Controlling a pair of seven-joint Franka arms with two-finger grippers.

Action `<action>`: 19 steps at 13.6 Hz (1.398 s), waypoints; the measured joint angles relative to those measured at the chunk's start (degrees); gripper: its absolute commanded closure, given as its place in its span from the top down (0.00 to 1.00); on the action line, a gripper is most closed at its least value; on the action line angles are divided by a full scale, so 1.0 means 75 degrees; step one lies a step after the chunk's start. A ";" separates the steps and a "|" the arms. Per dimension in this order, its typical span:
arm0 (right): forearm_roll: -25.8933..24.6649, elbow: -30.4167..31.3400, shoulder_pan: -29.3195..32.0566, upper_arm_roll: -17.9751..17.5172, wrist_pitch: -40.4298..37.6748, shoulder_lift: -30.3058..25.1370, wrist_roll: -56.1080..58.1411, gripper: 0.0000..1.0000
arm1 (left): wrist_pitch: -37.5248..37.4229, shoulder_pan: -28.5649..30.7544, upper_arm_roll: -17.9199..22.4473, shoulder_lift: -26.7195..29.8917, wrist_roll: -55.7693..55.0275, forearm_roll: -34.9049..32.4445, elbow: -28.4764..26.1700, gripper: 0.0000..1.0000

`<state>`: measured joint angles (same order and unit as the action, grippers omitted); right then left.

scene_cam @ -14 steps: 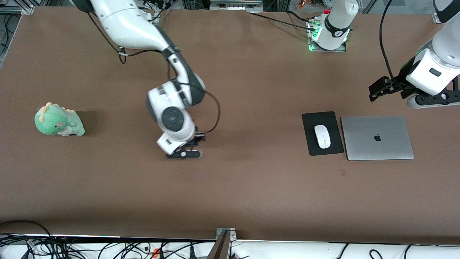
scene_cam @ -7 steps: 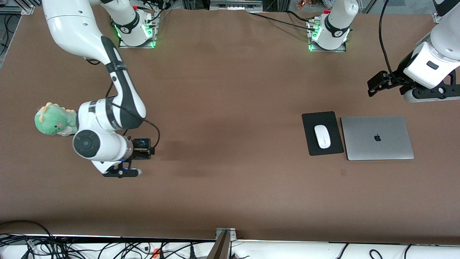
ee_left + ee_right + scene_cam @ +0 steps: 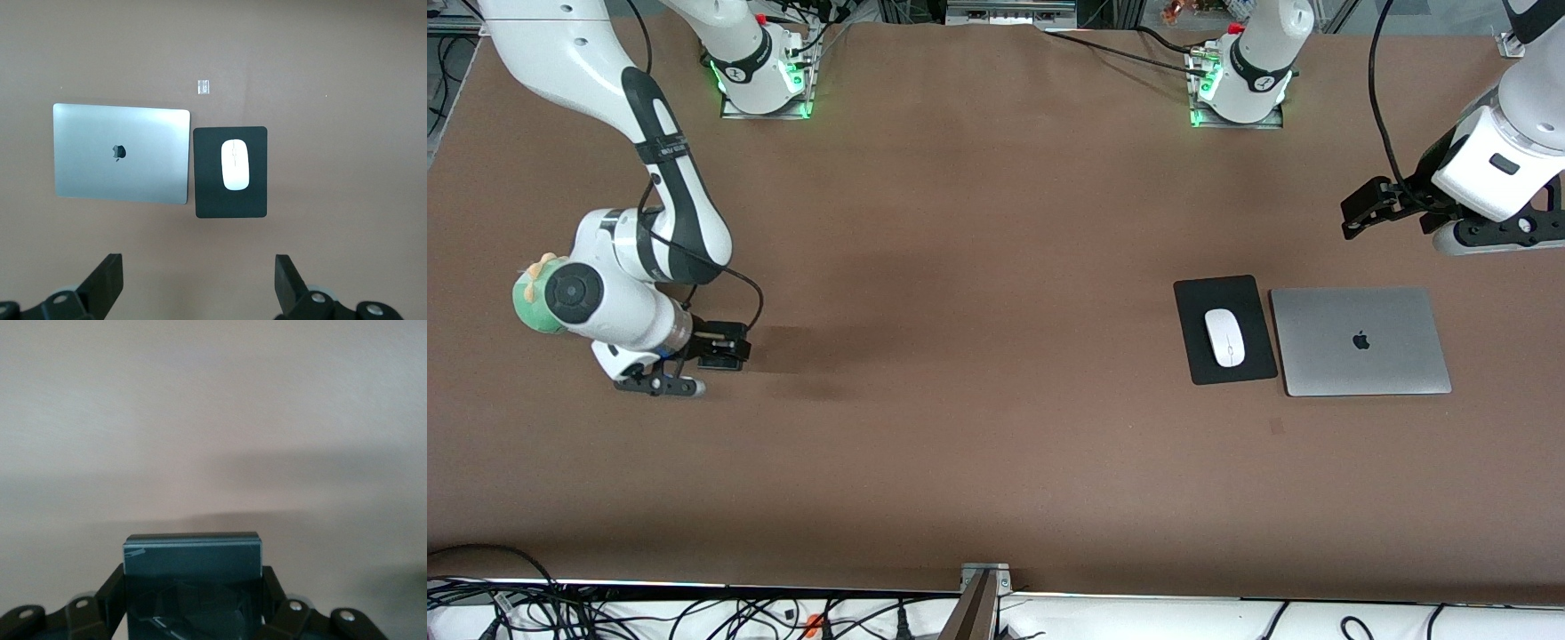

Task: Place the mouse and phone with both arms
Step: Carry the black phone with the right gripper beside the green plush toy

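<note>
Toward the right arm's end of the bench [image 3: 996,462], the right claw [image 3: 720,348] hangs low over bare brown surface, clenched on the phone [image 3: 192,570]; the right wrist view shows the dark slab pinched between both fingers [image 3: 110,597], its top edge sticking out past them. Just beside the right arm's wrist sits a green plush dinosaur [image 3: 527,298], largely hidden by the white wrist housing, so only its head edge shows. Nothing else lies near that claw; the bench is open brown cloth from there toward the middle and toward the front camera's edge.

Toward the left arm's end, the mouse [image 3: 1224,337] rests on a black mouse pad [image 3: 1248,302], roughly centred, its long axis running nearer-to-farther. A closed silver laptop [image 3: 1360,340] lies just beside the pad, at the side toward the left arm's end of the bench, with a thin gap between them. A small pale mark [image 3: 203,87] sits on the cloth near the pad, nearer the front camera.

The left claw [image 3: 1374,206] waits in the air over bare bench, farther from the front camera than the laptop, released, its fingers [image 3: 107,283] spread wide in the left wrist view, holding nothing. A wide stretch of bare cloth separates the two groups.
</note>
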<state>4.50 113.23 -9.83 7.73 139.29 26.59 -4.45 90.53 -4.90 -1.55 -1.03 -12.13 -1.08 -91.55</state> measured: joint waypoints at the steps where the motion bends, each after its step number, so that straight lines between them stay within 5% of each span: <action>1: 0.0000 0.0563 0.0031 0.0132 0.0630 -0.0105 0.0189 0.35 | -0.0003 -0.0001 0.0000 0.0000 0.0000 0.0000 0.0000 1.00; 4: 0.0000 0.1561 0.0200 0.0300 0.1816 -0.0148 0.0568 0.35 | -0.0006 -0.0001 0.0000 0.0000 0.0000 0.0000 -0.0001 1.00; 9: 0.0001 0.1727 0.0665 0.0314 0.1966 -0.0146 0.1054 0.39 | -0.0010 -0.0001 -0.0001 0.0000 0.0000 0.0000 -0.0001 1.00; 13: 0.0292 0.1852 0.0711 0.0297 0.2633 0.0087 0.1072 0.68 | -0.0011 -0.0005 -0.0002 0.0000 0.0000 0.0000 -0.0001 1.00; 14: 0.0303 0.1854 0.0711 0.0288 0.2679 0.0100 0.1085 0.91 | -0.0011 -0.0008 -0.0003 0.0000 0.0000 0.0000 -0.0001 1.00; 15: 0.0305 0.1855 0.0710 0.0283 0.2685 0.0105 0.1087 1.00 | -0.0011 -0.0010 -0.0004 0.0000 0.0000 0.0000 -0.0001 1.00; 19: 0.0308 0.1732 0.0700 0.0238 0.2506 0.0094 0.1275 1.00 | -0.0011 -0.0017 -0.0004 0.0000 0.0000 0.0000 -0.0001 1.00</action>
<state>6.81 126.21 -4.59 9.51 158.08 27.29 5.11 90.45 -5.03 -1.58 -1.03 -12.13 -1.08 -91.55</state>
